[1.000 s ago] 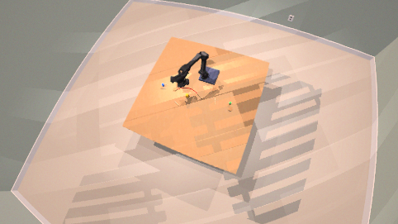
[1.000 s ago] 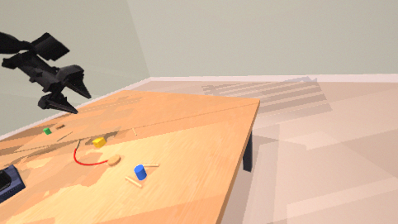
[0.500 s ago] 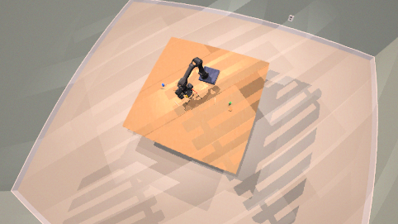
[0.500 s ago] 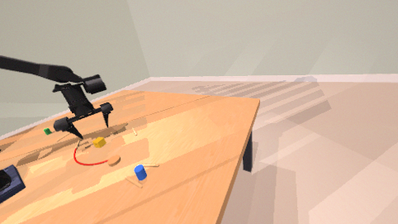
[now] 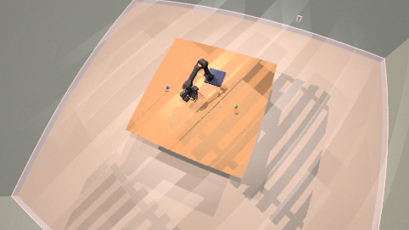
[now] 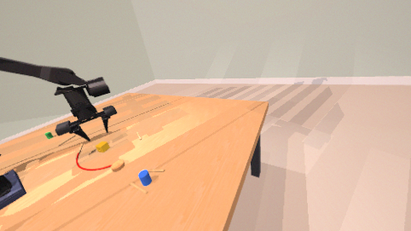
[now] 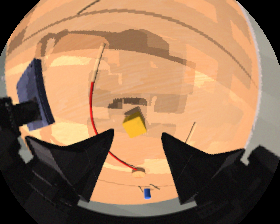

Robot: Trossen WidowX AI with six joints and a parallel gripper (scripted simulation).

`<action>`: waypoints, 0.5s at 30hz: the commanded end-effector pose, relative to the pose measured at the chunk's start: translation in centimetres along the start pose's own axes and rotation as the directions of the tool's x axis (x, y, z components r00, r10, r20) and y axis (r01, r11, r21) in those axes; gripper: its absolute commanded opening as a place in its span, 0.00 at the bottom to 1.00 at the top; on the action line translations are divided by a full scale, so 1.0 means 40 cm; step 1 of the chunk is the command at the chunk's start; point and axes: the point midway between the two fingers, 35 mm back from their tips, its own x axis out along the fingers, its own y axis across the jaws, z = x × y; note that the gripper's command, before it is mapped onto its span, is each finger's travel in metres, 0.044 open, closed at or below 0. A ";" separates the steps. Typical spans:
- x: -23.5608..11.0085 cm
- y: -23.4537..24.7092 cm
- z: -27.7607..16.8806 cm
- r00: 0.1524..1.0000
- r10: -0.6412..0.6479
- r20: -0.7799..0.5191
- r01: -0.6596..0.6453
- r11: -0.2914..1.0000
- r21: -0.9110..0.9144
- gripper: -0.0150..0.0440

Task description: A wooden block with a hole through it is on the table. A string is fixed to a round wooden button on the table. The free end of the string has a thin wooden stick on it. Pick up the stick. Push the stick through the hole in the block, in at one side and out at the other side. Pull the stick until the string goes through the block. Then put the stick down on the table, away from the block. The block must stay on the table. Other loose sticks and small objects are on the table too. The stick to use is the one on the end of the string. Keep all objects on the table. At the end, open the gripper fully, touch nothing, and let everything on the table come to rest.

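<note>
The yellow block (image 6: 102, 147) (image 7: 134, 124) lies on the table; its hole does not show. A red string (image 6: 87, 168) (image 7: 92, 106) curves from the round wooden button (image 6: 118, 165) to the thin stick (image 6: 81, 147) (image 7: 99, 63), which lies flat on the table to the left of the block. My gripper (image 6: 96, 135) (image 7: 138, 133) (image 5: 188, 96) is open and empty. It hangs low over the table, just above the block, with the fingertips pointing down. In the wrist view the block shows between the two fingers, and the stick lies farther out to the left.
A blue cylinder (image 6: 145, 177) (image 7: 147, 192) (image 5: 167, 87) stands near the button. A green cube (image 6: 49, 135) (image 5: 236, 106) lies farther back. Loose sticks (image 6: 138, 135) (image 6: 138, 187) lie about. The arm's dark blue base (image 6: 8, 187) (image 7: 32, 92) is at the left.
</note>
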 end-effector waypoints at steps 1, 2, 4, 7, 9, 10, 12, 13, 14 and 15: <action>0.000 0.000 0.000 1.000 0.000 0.000 0.000 1.000 0.001 0.67; 0.000 0.000 0.000 1.000 0.000 0.000 0.000 1.000 0.001 0.67; 0.000 0.000 0.000 1.000 0.000 0.000 0.000 1.000 0.001 0.67; 0.000 0.000 0.000 1.000 0.000 0.000 0.000 1.000 0.001 0.67; 0.000 0.000 0.000 1.000 0.000 0.000 0.000 1.000 0.000 0.62; 0.000 0.000 0.000 1.000 0.000 0.000 0.000 1.000 0.000 0.58; 0.000 0.000 0.000 1.000 0.000 0.000 0.000 1.000 0.000 0.49; 0.000 0.000 0.000 1.000 0.000 0.000 0.000 1.000 0.000 0.44; 0.000 0.000 0.000 1.000 0.000 0.000 0.000 1.000 0.000 0.40; 0.000 0.000 0.000 1.000 0.000 0.000 0.000 1.000 0.000 0.36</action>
